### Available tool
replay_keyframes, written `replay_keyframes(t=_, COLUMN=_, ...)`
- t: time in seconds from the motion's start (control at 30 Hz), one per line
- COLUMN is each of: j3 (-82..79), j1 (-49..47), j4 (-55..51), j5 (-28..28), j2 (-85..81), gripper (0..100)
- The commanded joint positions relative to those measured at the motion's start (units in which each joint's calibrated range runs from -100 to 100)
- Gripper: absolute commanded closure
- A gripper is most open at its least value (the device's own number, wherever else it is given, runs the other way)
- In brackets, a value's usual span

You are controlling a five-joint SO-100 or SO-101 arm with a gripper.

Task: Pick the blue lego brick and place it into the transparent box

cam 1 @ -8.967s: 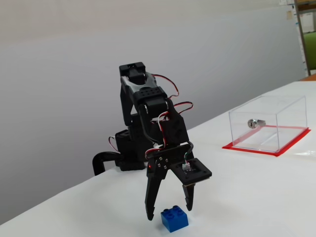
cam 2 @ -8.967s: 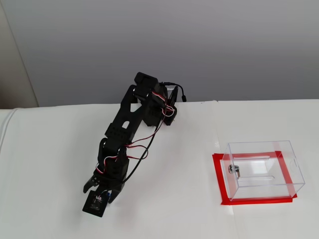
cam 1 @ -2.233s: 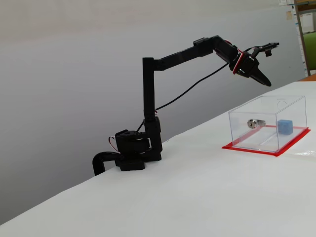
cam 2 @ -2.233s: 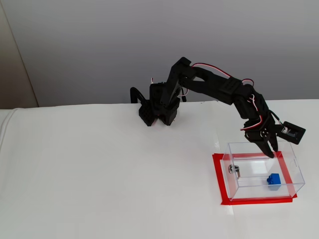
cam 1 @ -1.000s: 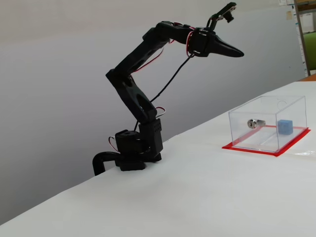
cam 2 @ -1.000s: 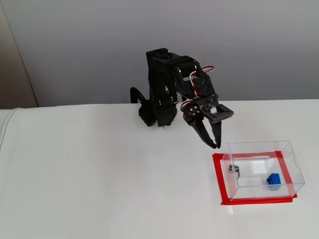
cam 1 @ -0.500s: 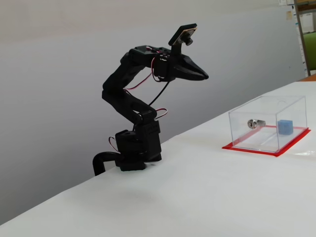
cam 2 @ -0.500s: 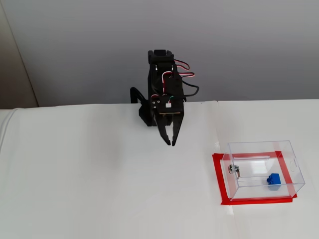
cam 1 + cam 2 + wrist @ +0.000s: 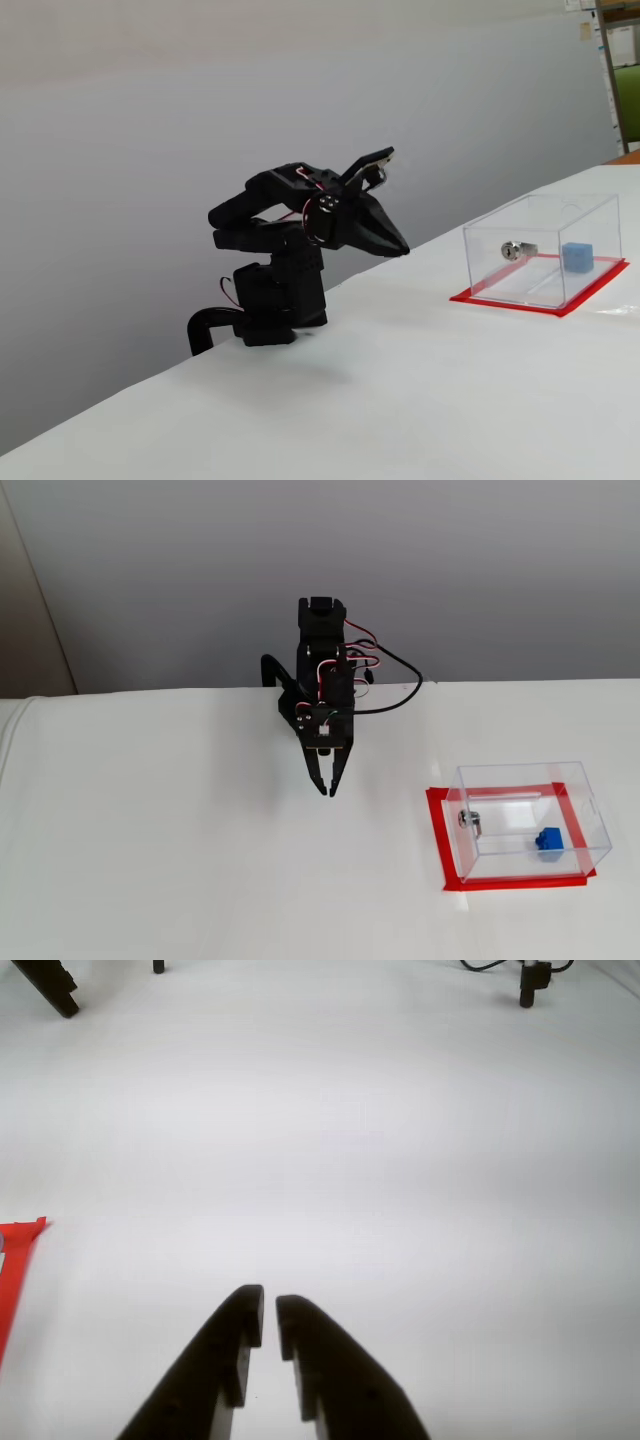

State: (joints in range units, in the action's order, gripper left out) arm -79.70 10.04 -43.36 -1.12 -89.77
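You see the blue lego brick (image 9: 547,841) resting on its side inside the transparent box (image 9: 530,818), toward its right end in a fixed view. The clear rectangular box stands on its red base sheet, a small silver lock (image 9: 518,249) on its left wall.

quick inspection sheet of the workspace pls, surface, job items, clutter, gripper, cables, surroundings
surface: white table, bare apart from the arm and box
job's things: blue lego brick lies inside the transparent box, which stands on a red base sheet; silver lock on the box wall
clutter: nothing seen
gripper: gripper empty, fingertips nearly touching, arm folded back near its base, apart from the box
cables: red, white and black wires loop along the arm
surroundings: plain grey wall; shelving at far right in a fixed view
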Motion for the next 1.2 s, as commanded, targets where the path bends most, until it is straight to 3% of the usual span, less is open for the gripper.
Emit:
replay_keyframes(t=0.0, j3=-6.3, j1=0.3, j4=0.4, j5=0.2, j2=-6.2, gripper=98)
replay_keyframes(t=0.37, j3=-19.7, j1=0.2, j4=0.2, j5=0.3, j2=-10.2, gripper=98)
replay_keyframes(t=0.67, j3=-19.7, j1=0.2, j4=-9.1, j5=0.6, j2=-10.2, gripper=98)
replay_keyframes(t=1.17, j3=-19.6, j1=0.9, j4=-8.8, j5=0.8, j2=-10.2, gripper=99)
